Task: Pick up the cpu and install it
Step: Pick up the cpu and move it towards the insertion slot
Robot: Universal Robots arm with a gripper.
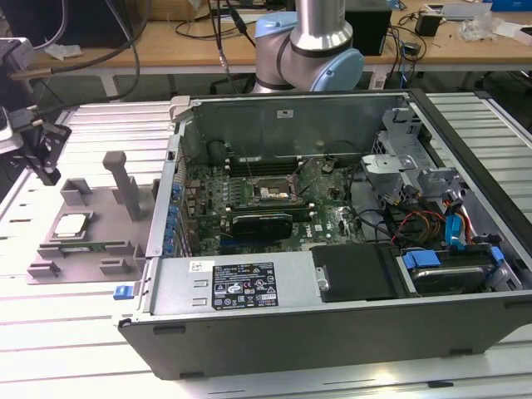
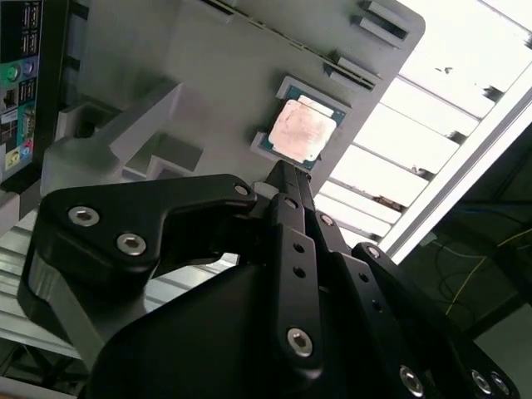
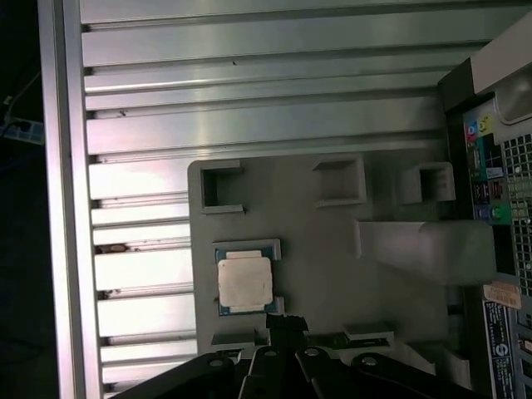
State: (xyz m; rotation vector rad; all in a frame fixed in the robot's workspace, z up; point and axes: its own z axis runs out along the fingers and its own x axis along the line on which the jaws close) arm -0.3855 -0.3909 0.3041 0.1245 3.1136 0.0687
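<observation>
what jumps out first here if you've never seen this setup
The open computer case sits at the middle and right of the exterior view, its motherboard laid bare. At that view's left, apart from the case, the cpu lies silver top up in a grey fixture. In the second wrist view the black gripper hangs above the fixture, its tip lined up with the cpu's edge.

A robotics lab or electronics workshop is indicated: an opened desktop computer case [image 1: 332,249] is laid on a slotted aluminium bench [image 1: 58,332], a robot arm [image 1: 320,41] is mounted at 12 o'clock, and cable-strewn wooden desks [image 1: 465,50] are seen behind.
</observation>
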